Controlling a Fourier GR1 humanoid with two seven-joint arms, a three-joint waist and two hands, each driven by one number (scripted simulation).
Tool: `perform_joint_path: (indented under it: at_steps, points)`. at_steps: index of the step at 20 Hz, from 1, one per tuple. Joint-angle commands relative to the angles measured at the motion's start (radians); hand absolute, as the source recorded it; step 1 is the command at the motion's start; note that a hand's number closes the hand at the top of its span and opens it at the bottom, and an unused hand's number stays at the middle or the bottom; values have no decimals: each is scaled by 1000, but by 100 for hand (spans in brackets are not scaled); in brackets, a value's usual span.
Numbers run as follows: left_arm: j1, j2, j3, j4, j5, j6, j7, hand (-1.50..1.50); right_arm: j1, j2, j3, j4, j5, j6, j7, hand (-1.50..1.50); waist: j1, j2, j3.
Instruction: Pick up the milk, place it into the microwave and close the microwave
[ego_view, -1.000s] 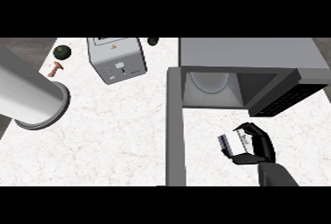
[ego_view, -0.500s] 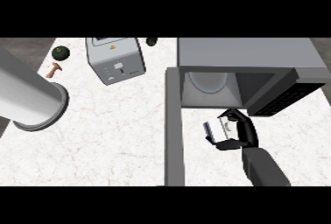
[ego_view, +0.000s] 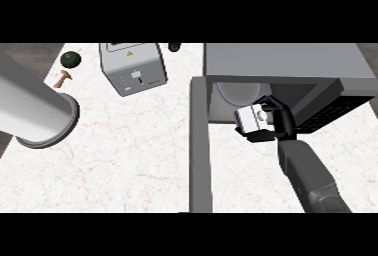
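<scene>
While our right hand (ego_view: 275, 122) curls its black fingers round the milk carton (ego_view: 252, 118), we hold that carton at the mouth of the microwave (ego_view: 284, 62), right at the front edge of the open cavity and partly over its threshold. We see the carton's pale, boxy top tilted toward the left, with our fingers wrapped along its right and near sides — the thumb side is hidden behind the carton. Our grey right forearm (ego_view: 310, 175) runs in from the near right toward the hand.

Inside the cavity we see the round white turntable plate (ego_view: 236, 94), just far and left of the carton. At the microwave's right stands its dark control panel (ego_view: 332, 107), angled toward us. The microwave door (ego_view: 201, 150) hangs open, seen edge-on as a long grey strip running toward the near side at the left of the cavity.

A broad grey cylinder standing on the counter fills the left side; our left arm does not show.

On the white marble counter (ego_view: 125, 160) farther left we see a grey toaster-like appliance (ego_view: 133, 67), a dark green round fruit (ego_view: 70, 59) and a small brown object (ego_view: 62, 78) — we cannot tell what it is.
</scene>
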Motion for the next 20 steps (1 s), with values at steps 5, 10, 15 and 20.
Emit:
perform_joint_path:
  at_steps: [5, 10, 15, 20]
  points:
    - [-73, 67, -2, 19, 13, 39, 32, -150, -180, -90, -28, 99, -1, -29, 120, 150, 36, 17, 2]
    - [-113, 80, -5, 56, 15, 16, 20, -150, -276, -189, -17, 128, 20, 7, 228, 150, 52, 25, 2]
    - [-139, 66, -34, 86, -14, -9, 18, -150, -276, -191, 16, 143, 71, -158, 221, 150, 70, 35, 2]
    - [-167, 91, -22, 118, -18, 11, 21, -150, -300, -190, 3, 155, 70, -265, 242, 150, 89, 45, 3]
